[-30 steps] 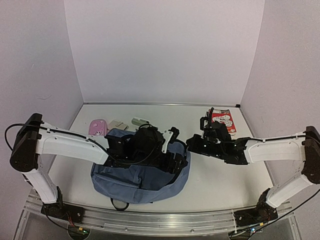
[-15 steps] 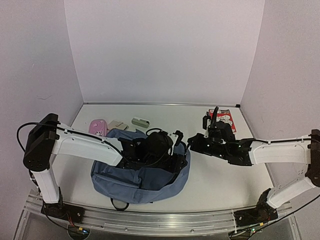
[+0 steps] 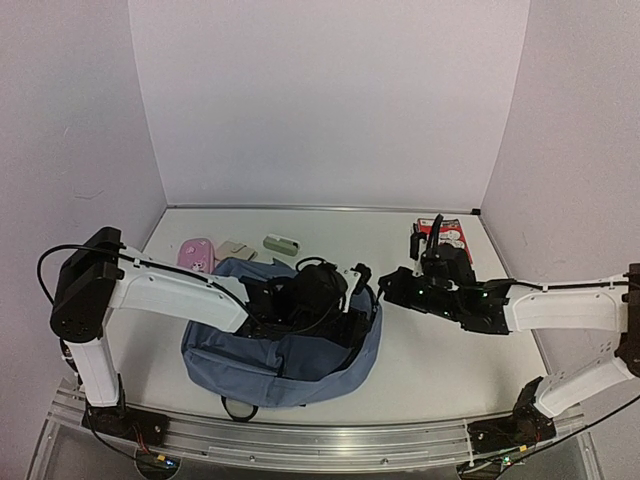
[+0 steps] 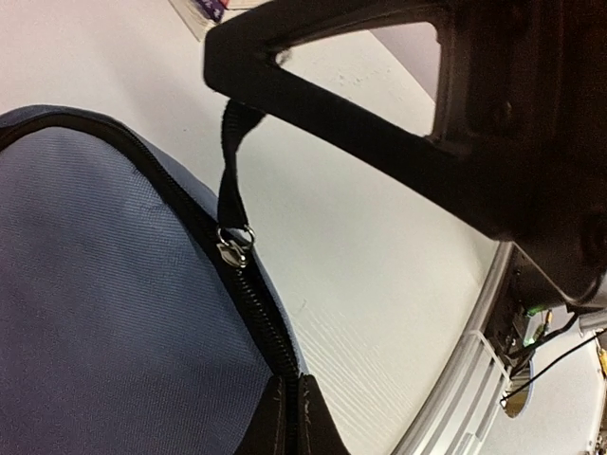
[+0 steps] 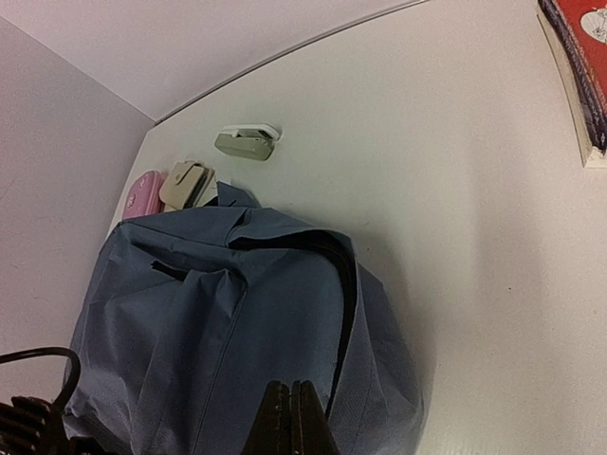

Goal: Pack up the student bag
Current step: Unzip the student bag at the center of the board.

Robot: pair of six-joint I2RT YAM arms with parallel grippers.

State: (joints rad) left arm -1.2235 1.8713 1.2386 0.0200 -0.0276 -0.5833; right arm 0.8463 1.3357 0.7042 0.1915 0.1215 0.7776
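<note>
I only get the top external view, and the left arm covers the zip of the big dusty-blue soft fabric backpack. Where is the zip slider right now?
Observer: The left wrist view shows the small metal slider on the black zip along the edge of the dusty-blue backpack. Its black strap pull runs straight up from it.
Operator: I can't see the fingers under that wrist. Is the left gripper closed?
Observer: Yes, the left gripper is shut, and its tips meet right on the zip line, a little along from the slider. I can't tell whether fabric is pinched.
</note>
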